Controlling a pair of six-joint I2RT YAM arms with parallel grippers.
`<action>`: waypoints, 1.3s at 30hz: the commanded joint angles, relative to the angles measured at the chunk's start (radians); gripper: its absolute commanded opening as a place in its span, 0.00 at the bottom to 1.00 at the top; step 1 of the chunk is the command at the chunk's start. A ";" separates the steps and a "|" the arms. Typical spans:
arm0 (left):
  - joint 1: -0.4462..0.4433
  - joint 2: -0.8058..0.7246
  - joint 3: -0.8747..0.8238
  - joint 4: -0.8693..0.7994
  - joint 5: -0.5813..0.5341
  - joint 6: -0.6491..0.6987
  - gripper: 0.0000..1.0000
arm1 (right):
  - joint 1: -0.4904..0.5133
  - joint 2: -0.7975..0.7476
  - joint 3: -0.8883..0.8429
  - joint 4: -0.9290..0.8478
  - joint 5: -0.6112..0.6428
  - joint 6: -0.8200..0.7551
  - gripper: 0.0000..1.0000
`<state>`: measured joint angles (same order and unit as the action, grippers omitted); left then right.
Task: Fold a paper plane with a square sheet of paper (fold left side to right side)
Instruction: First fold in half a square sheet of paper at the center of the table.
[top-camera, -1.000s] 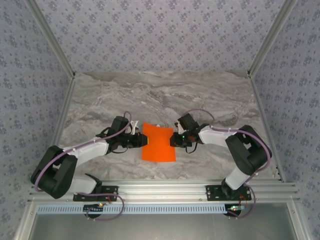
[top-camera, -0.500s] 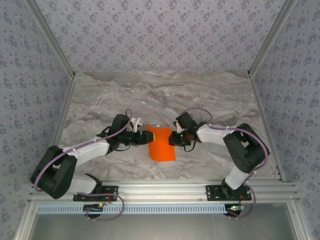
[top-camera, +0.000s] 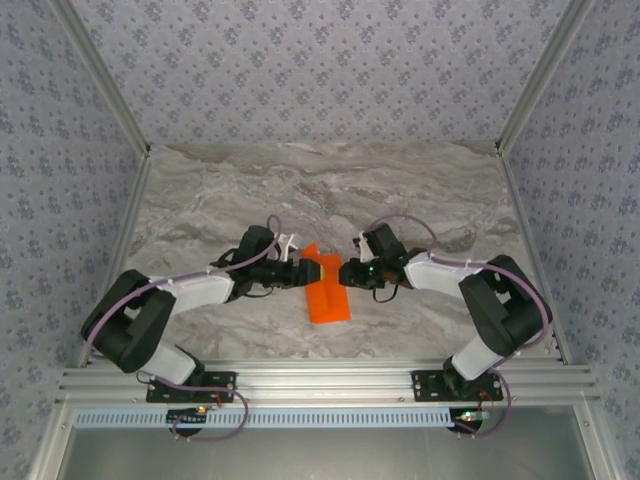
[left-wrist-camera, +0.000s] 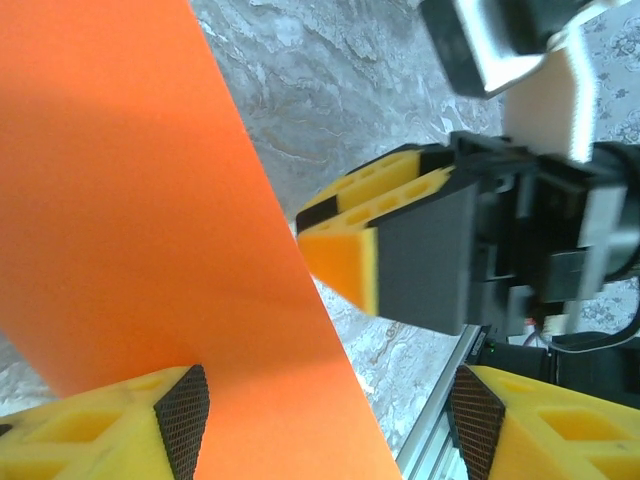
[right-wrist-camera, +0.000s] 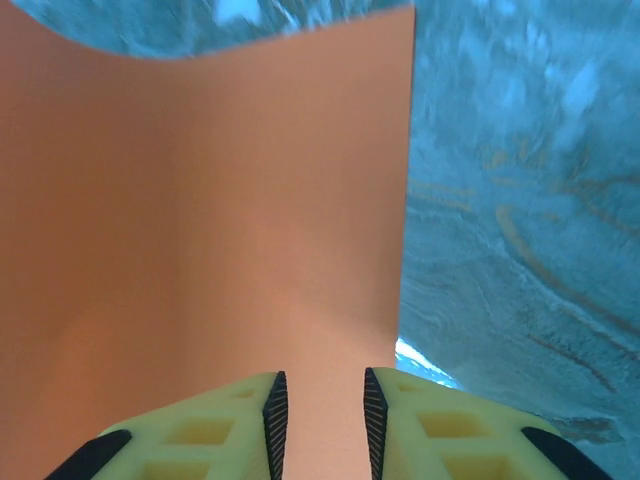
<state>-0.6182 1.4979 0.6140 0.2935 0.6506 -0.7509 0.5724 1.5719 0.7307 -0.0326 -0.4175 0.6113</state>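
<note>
The sheet of paper (top-camera: 330, 298), folded narrow, lies on the worktop (top-camera: 400, 190) between the 2 arms. Its long axis runs far to near, the near end slanting slightly right. The left gripper (top-camera: 312, 271) has its jaws wide at the sheet's far left. The right gripper (top-camera: 346, 274) meets the right edge, jaws narrow. Whether they pinch the sheet cannot be told.

The grey-white marbled tabletop (top-camera: 420, 200) carries one thin bright orange sheet of paper (top-camera: 330, 300), just near of centre. Its near end lies on the marble and its far end is lifted.
</note>
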 joint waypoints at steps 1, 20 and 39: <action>-0.012 0.030 0.035 0.046 0.020 -0.003 0.66 | -0.030 -0.066 -0.022 0.056 -0.059 0.010 0.32; -0.016 0.059 0.035 0.036 0.000 0.004 0.41 | -0.013 0.024 -0.041 0.314 -0.246 0.156 0.47; -0.018 -0.134 0.048 -0.305 -0.251 0.090 0.62 | -0.007 0.064 0.029 0.068 -0.095 0.027 0.05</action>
<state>-0.6270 1.4063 0.6285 0.1181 0.4961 -0.7036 0.5724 1.6390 0.7254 0.1471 -0.5838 0.6968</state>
